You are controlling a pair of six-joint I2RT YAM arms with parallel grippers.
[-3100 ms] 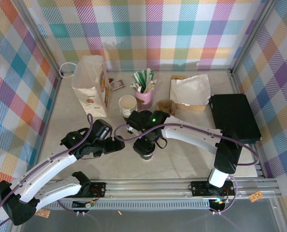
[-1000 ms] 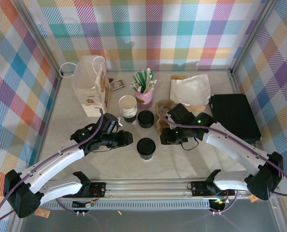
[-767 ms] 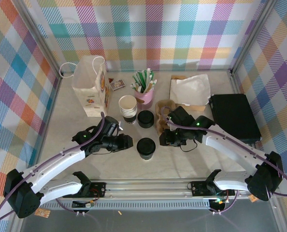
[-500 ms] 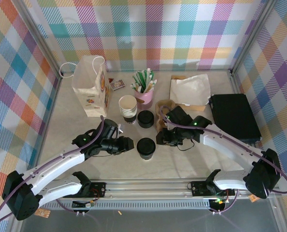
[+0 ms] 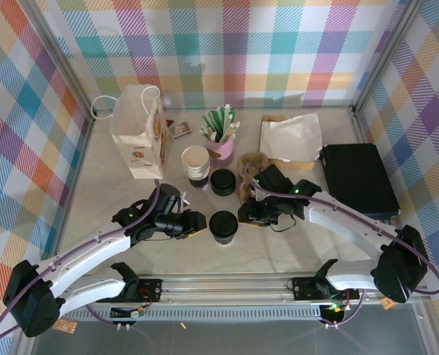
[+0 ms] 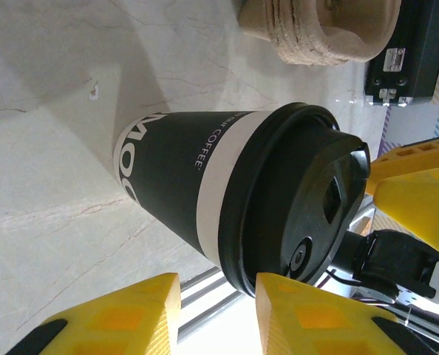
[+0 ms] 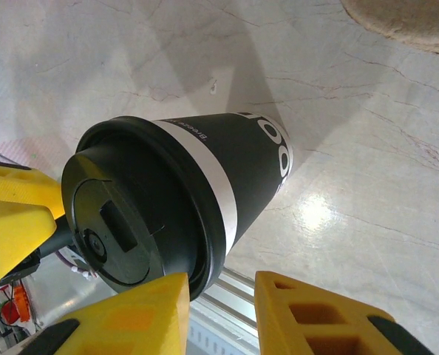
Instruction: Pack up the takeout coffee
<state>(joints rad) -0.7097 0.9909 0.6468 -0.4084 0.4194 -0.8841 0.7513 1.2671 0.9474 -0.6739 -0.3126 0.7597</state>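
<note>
Top view: takeout coffee (image 5: 223, 224) upright at table centre, black lid on. Left gripper (image 5: 199, 221) sits just beside it at 9 o'clock, right gripper (image 5: 244, 215) at 3 o'clock. Stack of black lids (image 5: 222, 181) stands at 12 o'clock.

Left wrist view: takeout coffee (image 6: 227, 196) lies ahead of left gripper (image 6: 218, 288); yellow jaws parted, nothing between them.

Right wrist view: takeout coffee (image 7: 182, 200) lies ahead of right gripper (image 7: 221, 285); jaws likewise parted and empty.

On table (image 5: 293, 244) takeout coffee (image 5: 223, 227) sits betw. left pincer (image 5: 200, 221) & right pincer (image 5: 243, 215), lid stack (image 5: 222, 182) behind it
</note>
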